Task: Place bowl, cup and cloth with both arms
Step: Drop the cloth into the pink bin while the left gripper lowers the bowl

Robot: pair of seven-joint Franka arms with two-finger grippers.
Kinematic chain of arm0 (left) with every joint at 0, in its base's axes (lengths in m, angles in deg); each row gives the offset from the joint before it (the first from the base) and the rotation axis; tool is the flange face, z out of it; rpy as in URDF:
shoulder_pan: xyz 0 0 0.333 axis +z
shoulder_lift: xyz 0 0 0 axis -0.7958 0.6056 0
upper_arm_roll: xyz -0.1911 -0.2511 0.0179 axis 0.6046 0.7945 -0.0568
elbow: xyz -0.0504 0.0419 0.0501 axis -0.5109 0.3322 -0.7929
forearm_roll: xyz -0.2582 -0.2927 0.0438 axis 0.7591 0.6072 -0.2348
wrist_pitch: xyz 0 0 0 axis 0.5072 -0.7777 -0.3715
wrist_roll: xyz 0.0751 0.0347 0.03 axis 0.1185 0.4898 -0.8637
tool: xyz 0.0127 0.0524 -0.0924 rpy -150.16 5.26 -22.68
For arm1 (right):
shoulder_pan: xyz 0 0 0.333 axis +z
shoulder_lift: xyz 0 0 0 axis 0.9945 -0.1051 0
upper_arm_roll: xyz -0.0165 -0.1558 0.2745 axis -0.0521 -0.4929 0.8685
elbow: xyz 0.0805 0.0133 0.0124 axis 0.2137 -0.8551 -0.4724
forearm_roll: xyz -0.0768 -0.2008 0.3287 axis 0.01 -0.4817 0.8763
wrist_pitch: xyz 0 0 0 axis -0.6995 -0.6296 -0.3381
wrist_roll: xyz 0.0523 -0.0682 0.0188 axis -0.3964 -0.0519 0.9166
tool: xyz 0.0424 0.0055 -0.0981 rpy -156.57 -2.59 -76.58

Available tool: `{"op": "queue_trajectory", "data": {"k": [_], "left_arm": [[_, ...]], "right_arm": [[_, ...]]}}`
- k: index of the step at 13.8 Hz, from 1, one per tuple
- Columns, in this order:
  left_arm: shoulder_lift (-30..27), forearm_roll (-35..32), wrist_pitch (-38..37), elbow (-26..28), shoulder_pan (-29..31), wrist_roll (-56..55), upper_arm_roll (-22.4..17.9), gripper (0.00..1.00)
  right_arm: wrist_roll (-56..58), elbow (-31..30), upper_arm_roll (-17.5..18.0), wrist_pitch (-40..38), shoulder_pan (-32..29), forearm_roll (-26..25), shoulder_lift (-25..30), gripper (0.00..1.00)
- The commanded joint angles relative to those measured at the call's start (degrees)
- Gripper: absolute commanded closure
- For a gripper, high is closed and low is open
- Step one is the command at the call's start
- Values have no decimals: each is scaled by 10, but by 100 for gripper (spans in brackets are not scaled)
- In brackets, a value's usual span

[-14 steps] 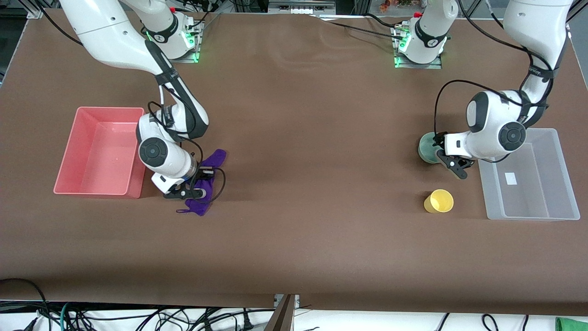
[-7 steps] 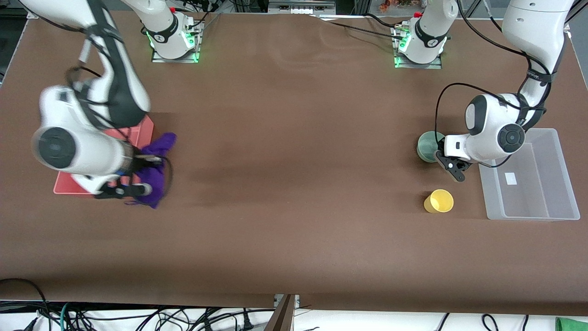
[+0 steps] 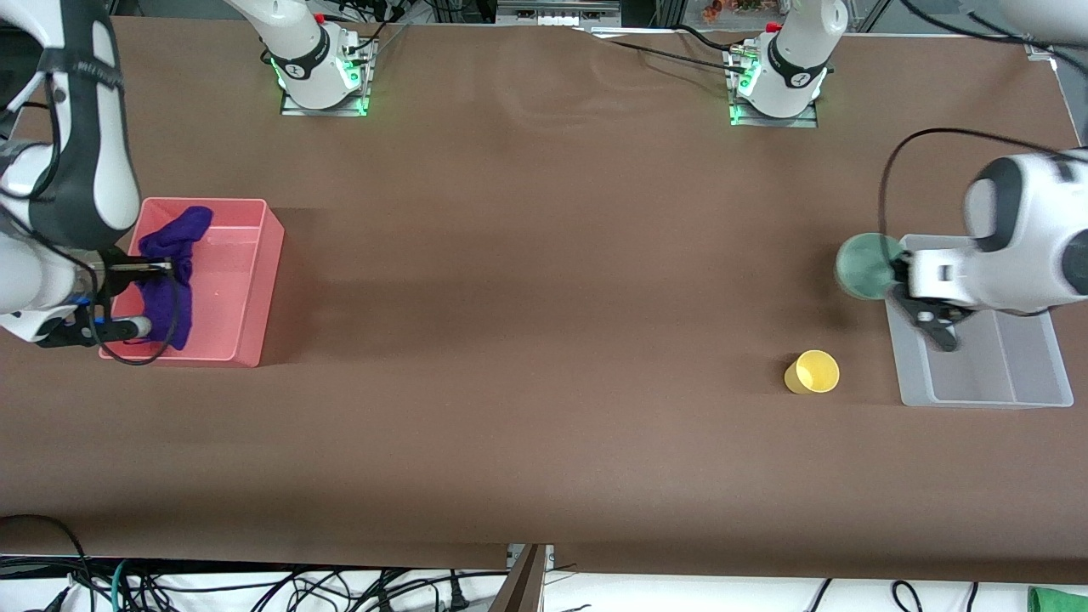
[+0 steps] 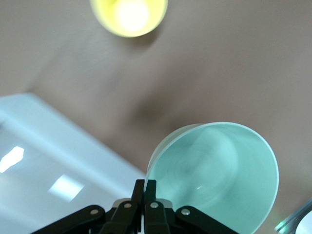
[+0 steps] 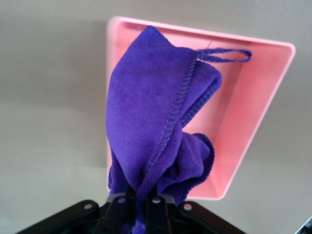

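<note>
My left gripper (image 3: 903,280) is shut on the rim of the sage-green bowl (image 3: 865,266) and holds it in the air over the edge of the clear bin (image 3: 1044,374); the bowl also shows in the left wrist view (image 4: 219,170). The yellow cup (image 3: 813,372) stands upright on the table, nearer the front camera than the bowl, and shows in the left wrist view (image 4: 129,14). My right gripper (image 3: 146,293) is shut on the purple cloth (image 3: 170,272), which hangs over the pink bin (image 3: 246,272). In the right wrist view the cloth (image 5: 156,122) hangs with its loop tag above the pink bin (image 5: 253,117).
The pink bin sits at the right arm's end of the table and the clear bin at the left arm's end. A white label (image 4: 63,187) lies on the clear bin's floor. The arm bases stand along the table's back edge.
My right gripper has carried the cloth from the table to over the pink bin. My left gripper has lifted the bowl and moved it toward the clear bin. The cup has not moved.
</note>
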Motion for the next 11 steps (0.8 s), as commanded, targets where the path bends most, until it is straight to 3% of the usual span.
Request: {"op": "queue_trajectory", "data": {"k": [1, 7, 8, 9, 10, 11], "left_arm": [[30, -51, -11, -43, 45, 28, 3, 100], [146, -45, 145, -54, 140, 134, 4, 100], [150, -45, 146, -54, 143, 135, 3, 100], [154, -43, 147, -54, 143, 134, 3, 69], [154, -40, 147, -55, 146, 135, 3, 26], [152, -40, 146, -56, 151, 137, 5, 0]], "right_arm": [[13, -113, -15, 77, 4, 0, 22, 100], [13, -265, -23, 282, 2, 1, 29, 100], [13, -275, -23, 298, 2, 1, 29, 74], [13, -275, -23, 295, 2, 1, 30, 21], [13, -269, -23, 283, 2, 1, 39, 0], [13, -255, -21, 266, 2, 2, 50, 0]]}}
